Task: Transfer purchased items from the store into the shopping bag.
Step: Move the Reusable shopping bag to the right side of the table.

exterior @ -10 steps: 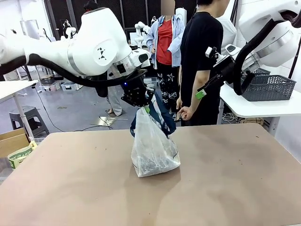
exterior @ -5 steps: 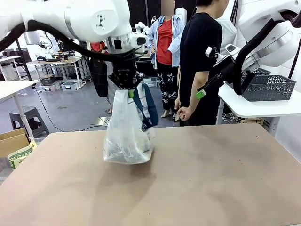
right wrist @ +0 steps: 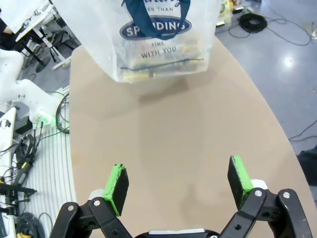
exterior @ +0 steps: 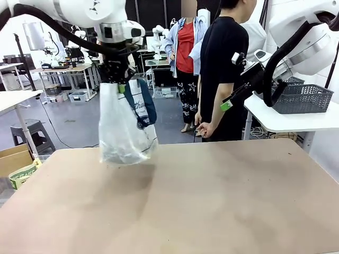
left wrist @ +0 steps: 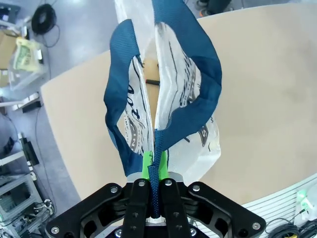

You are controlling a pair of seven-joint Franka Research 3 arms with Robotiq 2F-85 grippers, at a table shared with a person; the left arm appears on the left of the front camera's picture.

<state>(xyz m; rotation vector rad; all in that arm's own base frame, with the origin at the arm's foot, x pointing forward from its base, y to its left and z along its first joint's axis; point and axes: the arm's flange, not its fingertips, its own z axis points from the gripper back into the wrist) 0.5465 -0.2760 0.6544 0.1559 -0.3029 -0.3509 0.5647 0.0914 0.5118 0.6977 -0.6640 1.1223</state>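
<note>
While left gripper (left wrist: 151, 191) pinches bag handle (left wrist: 163, 144), right gripper (right wrist: 178, 186) gapes.

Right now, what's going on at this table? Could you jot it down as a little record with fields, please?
Left tool: shut on a navy strap handle of the shopping bag
Bag position: hanging in the air above the table, toward the robot's left side
Bag contents: some items lie at its bottom, too faint to name
Right tool: open, holding nothing, raised over the table
Person: in a black shirt stands at the far edge
Grey basket: rests on a white side table at the robot's right
</note>
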